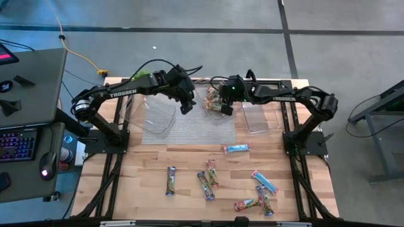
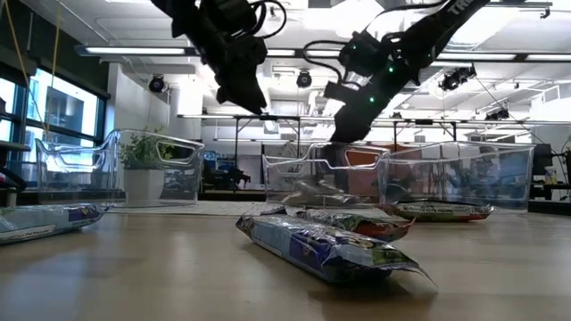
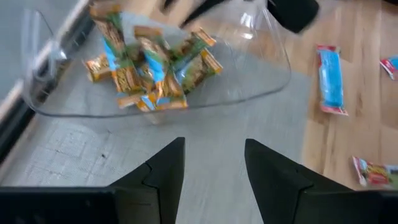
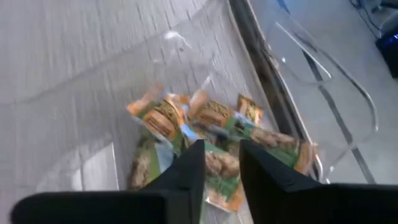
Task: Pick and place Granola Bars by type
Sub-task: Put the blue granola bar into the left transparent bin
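Several green/tan granola bars (image 3: 149,68) lie heaped in the middle clear tub (image 1: 218,104); they also show in the right wrist view (image 4: 217,124). More bars lie loose on the wooden table: a light blue one (image 1: 236,149), a purple one (image 1: 170,180), green ones (image 1: 211,171) and light blue/pink ones (image 1: 264,181). My left gripper (image 3: 214,168) is open and empty, above the grey mat (image 1: 189,129) beside the middle tub. My right gripper (image 4: 221,168) is open over the middle tub, above the heap, with nothing between its fingers.
An empty clear tub (image 1: 158,113) stands on the mat at the left, and another clear tub (image 1: 262,116) at the right. In the low view a bar (image 2: 326,245) lies close to the table's near edge. A desk with a keyboard (image 1: 19,145) stands left of the table.
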Robot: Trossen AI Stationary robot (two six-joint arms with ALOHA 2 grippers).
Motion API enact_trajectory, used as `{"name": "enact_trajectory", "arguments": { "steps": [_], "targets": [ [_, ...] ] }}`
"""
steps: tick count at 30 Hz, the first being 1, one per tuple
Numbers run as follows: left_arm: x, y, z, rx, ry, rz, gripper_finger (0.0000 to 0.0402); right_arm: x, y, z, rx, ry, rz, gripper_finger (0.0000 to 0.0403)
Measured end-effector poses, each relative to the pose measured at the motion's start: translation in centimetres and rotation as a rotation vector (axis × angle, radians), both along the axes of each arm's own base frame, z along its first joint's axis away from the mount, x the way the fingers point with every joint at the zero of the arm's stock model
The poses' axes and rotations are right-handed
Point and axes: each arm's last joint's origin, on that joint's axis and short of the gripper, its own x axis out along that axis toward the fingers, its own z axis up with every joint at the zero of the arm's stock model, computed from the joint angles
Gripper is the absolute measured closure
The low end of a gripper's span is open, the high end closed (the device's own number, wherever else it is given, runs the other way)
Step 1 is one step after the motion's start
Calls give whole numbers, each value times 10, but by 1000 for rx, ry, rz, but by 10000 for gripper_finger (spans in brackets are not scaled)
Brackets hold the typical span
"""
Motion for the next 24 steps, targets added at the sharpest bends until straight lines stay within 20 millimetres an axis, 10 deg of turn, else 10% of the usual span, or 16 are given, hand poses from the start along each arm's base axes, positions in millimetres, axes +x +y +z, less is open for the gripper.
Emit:
{"name": "enact_trajectory", "arguments": {
  "steps": [7, 13, 24],
  "targets": [
    [-4, -23, -6, -291, 23, -239, 241, 12, 20, 22, -92, -121, 87, 277],
    [5, -94, -13, -371, 206, -333, 241, 16, 49, 53, -171, -243, 182, 276],
    [-15, -236, -38, -384, 368, 353, 241, 14, 73, 67, -158, -293, 232, 276]
  ]
}}
